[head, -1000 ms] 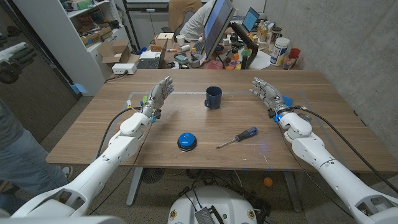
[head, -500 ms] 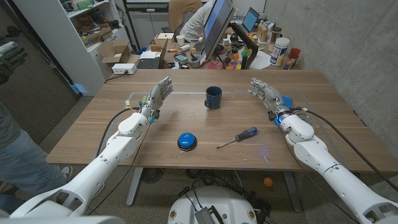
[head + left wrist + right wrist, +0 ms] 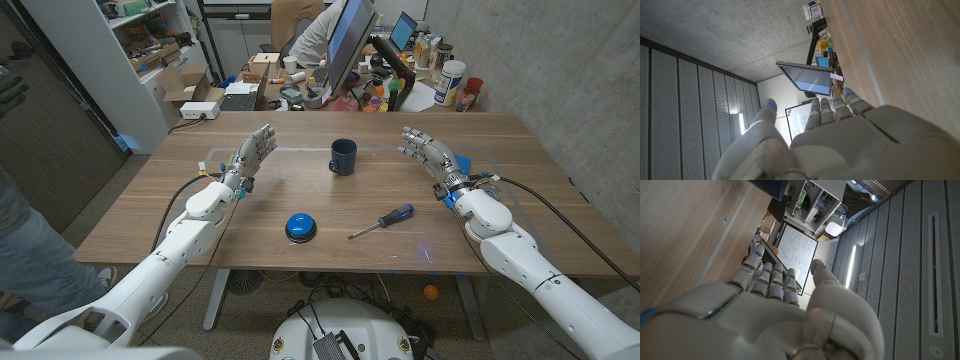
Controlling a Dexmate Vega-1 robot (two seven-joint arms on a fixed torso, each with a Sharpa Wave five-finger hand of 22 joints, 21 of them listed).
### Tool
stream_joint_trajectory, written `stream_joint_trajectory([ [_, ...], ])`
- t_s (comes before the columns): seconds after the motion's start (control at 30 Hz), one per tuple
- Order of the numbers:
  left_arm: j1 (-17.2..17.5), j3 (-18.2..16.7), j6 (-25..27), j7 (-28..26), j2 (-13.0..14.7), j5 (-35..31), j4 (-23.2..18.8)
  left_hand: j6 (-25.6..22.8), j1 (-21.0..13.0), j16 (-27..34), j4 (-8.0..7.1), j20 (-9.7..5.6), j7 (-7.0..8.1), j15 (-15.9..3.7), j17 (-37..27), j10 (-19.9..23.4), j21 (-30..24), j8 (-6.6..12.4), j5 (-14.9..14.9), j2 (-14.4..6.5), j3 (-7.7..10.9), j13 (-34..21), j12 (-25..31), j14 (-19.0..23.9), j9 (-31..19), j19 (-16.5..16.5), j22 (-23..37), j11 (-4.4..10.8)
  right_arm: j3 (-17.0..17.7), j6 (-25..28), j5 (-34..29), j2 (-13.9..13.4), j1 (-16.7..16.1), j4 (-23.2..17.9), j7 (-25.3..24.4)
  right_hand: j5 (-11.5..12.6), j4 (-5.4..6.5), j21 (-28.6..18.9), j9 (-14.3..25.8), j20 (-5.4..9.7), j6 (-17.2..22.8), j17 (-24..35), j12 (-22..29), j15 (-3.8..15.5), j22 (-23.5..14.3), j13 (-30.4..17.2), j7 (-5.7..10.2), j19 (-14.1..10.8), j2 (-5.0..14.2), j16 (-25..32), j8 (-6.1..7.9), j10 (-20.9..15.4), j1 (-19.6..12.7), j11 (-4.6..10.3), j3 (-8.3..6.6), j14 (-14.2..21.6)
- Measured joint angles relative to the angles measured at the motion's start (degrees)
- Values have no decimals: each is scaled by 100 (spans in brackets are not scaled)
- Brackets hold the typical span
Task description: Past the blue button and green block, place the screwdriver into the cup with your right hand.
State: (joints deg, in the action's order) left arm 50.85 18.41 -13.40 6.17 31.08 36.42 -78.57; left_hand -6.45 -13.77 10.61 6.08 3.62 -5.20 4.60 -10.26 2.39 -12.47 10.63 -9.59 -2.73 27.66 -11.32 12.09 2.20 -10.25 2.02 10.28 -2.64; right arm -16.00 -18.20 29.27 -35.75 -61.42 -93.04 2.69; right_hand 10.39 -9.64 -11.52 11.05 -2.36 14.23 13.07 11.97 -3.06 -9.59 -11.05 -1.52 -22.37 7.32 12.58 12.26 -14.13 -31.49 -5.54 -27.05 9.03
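1. A person point(image 3: 20, 250) in jeans is standing at the head view's left edge, beside the table point(image 3: 300, 250).
2. The left hand point(image 3: 252, 152) is hovering over the table's left part, its fingers point(image 3: 262, 140) spread and straight, holding nothing. In the left wrist view the same hand point(image 3: 840, 145) is showing its palm side, with the fingers point(image 3: 832, 107) reaching out apart from one another.
3. The button point(image 3: 300, 226), blue on a dark base, is sitting on the table toward the near edge, a little left of the middle.
4. The cup point(image 3: 342, 156), dark blue, is standing upright farther back, near the table's middle, with its handle turned toward the left hand.
5. The screwdriver point(image 3: 381, 221) is lying flat on the table between the button and the right arm, well apart from the cup, its blue handle pointing toward the right and its metal shaft toward the button. Nothing is touching it.
6. The right hand point(image 3: 428, 150) is hovering over the table's right part, fingers point(image 3: 412, 137) spread, holding nothing, well apart from the screwdriver. The right wrist view is showing that hand point(image 3: 775, 315) from its palm side, fingers point(image 3: 772, 277) extended and thumb set apart.
7. A monitor point(image 3: 345, 45) and a cluttered desk are standing behind the table.
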Motion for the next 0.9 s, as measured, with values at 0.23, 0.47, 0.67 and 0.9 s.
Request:
stream_joint_trajectory([
  [0.23, 9, -8, 9, 68, 21, 46, -4, -22, -30, 0, 0, 0, -22, 0, 0, 0, 39, 0, 0, -30, 0, 0, 0, 0, 0, 0, 0, 0, 14, 0, -61, -125, -109, -162, -23, 0, 0, 0, 0, 0, 42, -4, 0, 41, -16, 0, 42, 0, -23, 0, 0, -52, -23, 52, 0, 40],
  [0.47, 19, -27, 46, 85, 66, 51, -62, -22, -6, 0, 17, -1, -22, 0, 0, 0, 39, 0, 0, -54, -17, 0, 0, 0, 0, 0, 0, 0, 25, -87, -240, -270, -201, -246, -26, 0, 0, 0, 30, 0, 157, -37, 44, 93, -16, -30, 156, 1, -59, 0, 47, -113, -119, 113, 0, 93],
  [0.67, 54, -40, 96, 81, 112, 52, -132, -53, -6, 0, 17, -1, 9, 0, 0, 0, 39, 0, 0, -54, -17, 0, 0, 0, 0, 0, -1, -1, 70, -133, -387, -438, -322, -377, -26, 0, -24, 0, 30, 0, 205, -57, 44, 124, -15, -30, 205, 1, -99, 0, 47, -126, -159, 126, -25, 124],
  [0.9, 145, -59, 150, 61, 207, 61, -283, -53, -6, 0, 17, 50, 9, 0, 0, 1, 39, 0, 0, -54, -17, 0, 0, 0, 1, 10, -1, -1, 123, -219, -646, -661, -460, -527, -31, 0, -47, 0, 29, -31, 298, -83, 44, 143, -15, -29, 255, -30, -98, 0, 67, -258, -220, 197, -48, 205],
])
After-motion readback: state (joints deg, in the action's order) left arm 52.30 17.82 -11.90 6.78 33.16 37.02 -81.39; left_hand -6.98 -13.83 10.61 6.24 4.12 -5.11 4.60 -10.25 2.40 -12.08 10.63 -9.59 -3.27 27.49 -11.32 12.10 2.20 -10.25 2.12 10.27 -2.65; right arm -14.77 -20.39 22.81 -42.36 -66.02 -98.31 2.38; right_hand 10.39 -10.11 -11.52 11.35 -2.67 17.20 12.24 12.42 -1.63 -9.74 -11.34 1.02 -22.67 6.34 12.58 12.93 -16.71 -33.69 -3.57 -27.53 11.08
